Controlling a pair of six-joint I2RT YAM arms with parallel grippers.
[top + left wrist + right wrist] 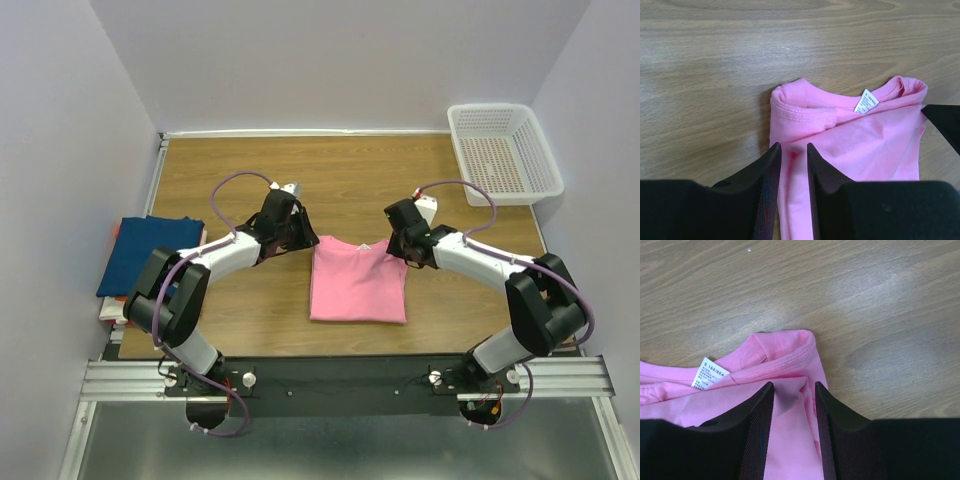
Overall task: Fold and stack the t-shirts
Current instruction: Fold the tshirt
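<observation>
Top external: fixed, high, behind arm bases, tilted down and forward. Wide and far; whole wooden table (350,180) in frame, pink t-shirt (358,282) small at mid-frame.
Left wrist: very close, looks down along left gripper (794,146), fingers fill bottom of frame; faces collar end on left arm's side, bare wood beyond.
Right wrist: same setup past right gripper (794,385); faces opposite collar end.
Overlap: both wrist views share collar and neck label (866,101); top view covers both patches, fine detail lost.
</observation>
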